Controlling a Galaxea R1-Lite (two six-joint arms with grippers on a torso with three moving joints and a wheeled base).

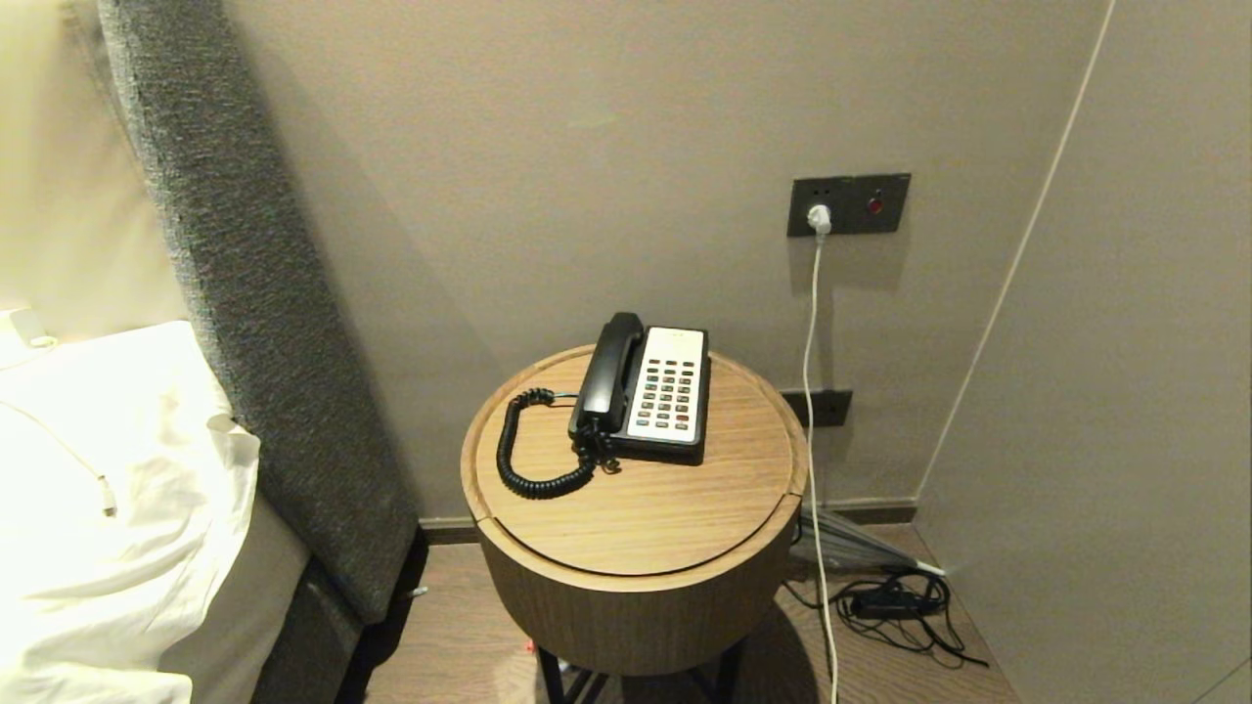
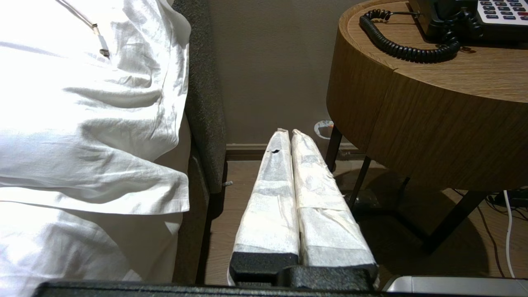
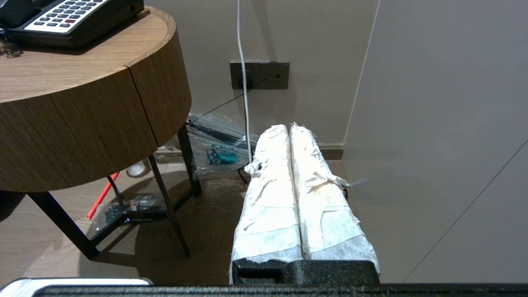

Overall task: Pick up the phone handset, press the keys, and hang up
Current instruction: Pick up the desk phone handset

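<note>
The glossy black phone handset [image 1: 606, 374] rests in its cradle on the left side of the phone base [image 1: 665, 445], which stands on a round wooden side table [image 1: 636, 518]. Rows of dark grey keys [image 1: 671, 393] with one red button cover the white faceplate. A black coiled cord [image 1: 523, 460] loops over the tabletop to the left of the phone. Neither arm shows in the head view. My left gripper [image 2: 289, 133] hangs low beside the table, shut and empty, with tape-wrapped fingers. My right gripper [image 3: 289, 127] is low on the table's other side, also shut and empty.
A bed with white linen [image 1: 108, 489] and a grey padded headboard [image 1: 264, 323] stands left of the table. A wall socket [image 1: 847, 203] holds a white plug with its cable [image 1: 812, 372] running down past a tangle of wires [image 1: 895, 601] on the floor at the right.
</note>
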